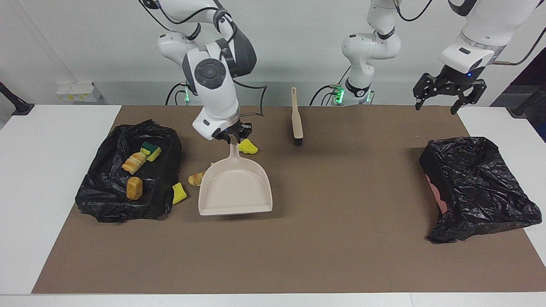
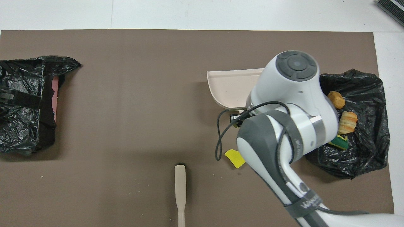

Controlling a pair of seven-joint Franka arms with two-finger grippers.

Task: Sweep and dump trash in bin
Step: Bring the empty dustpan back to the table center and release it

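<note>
Now my right jaws pinch the dustpan handle, pan mouth facing away from robots; loose trash just beside it, toward bin; left jaws spread, waiting

Dustpan and brush were beige, brush bristles black. Mat was brown, table white. Both bin bags were glossy black. Trash was bright yellow or tan-orange.

Right gripper clamped, wrist pointing down, arm reaching out mid-worktop. Left gripper raised, fingers spread wide, pointing down, arm waiting.
</note>
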